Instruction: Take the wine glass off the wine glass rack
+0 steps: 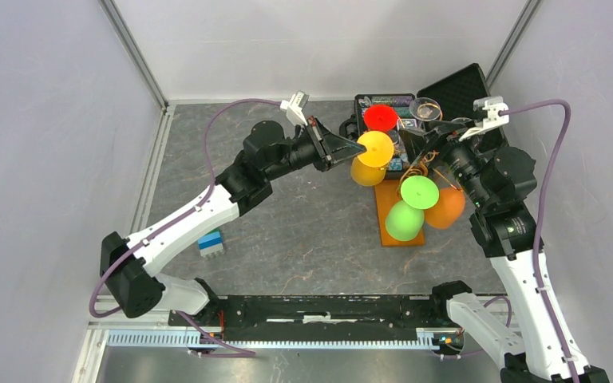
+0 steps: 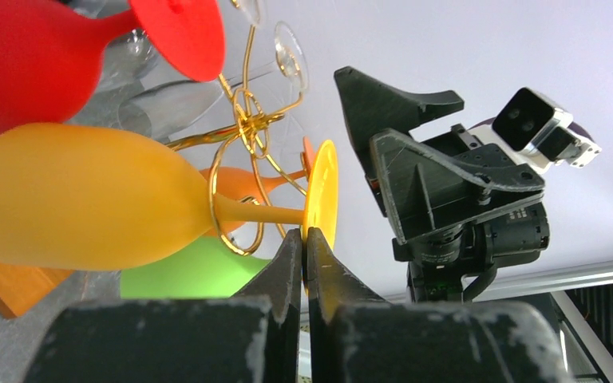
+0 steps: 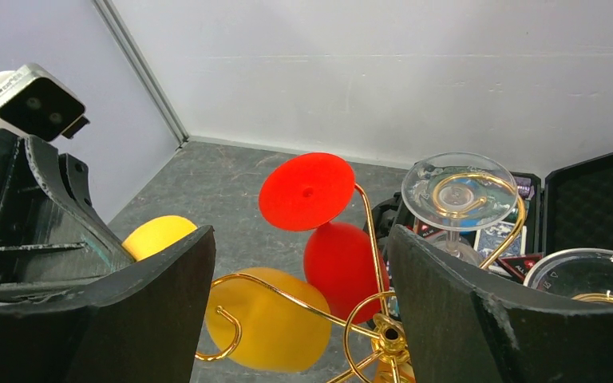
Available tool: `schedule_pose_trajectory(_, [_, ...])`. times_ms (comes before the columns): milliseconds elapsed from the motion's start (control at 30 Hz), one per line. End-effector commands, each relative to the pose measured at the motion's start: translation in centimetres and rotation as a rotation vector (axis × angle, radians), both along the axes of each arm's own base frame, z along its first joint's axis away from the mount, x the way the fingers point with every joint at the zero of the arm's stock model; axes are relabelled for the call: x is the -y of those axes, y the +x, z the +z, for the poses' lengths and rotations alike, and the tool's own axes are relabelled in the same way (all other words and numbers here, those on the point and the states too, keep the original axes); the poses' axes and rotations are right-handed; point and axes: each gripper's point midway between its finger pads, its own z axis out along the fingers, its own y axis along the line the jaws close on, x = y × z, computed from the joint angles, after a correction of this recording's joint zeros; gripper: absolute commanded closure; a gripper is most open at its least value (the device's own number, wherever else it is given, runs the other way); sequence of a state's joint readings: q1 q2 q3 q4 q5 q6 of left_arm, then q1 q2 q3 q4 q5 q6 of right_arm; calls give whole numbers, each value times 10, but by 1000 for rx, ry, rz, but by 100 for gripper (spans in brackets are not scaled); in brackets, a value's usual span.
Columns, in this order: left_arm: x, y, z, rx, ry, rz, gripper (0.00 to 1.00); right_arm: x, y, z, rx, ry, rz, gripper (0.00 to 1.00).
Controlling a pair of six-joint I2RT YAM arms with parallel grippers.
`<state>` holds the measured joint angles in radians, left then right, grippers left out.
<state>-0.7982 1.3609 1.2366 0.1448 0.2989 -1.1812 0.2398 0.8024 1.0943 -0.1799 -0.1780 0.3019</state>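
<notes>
The wine glass rack stands at the right middle, its gold wire arms rising from an orange-brown wooden base. A yellow wine glass hangs bowl-down at the rack's left side. My left gripper is shut on the rim of its yellow foot, as the left wrist view shows. The stem crosses a gold curl; I cannot tell whether it rests on it. My right gripper is open and empty over the rack's centre hub, its fingers on either side of it.
Red, green, orange and clear glasses hang on the rack. An open black case lies behind it. A blue-and-white block lies on the grey table at the left. White walls close in the sides.
</notes>
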Motion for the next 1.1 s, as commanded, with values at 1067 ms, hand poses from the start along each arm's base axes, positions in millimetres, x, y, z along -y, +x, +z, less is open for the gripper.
schedule_pose_trajectory(1067, [1, -64, 30, 83, -124, -236, 98, -23, -50, 48, 283, -7, 204, 2])
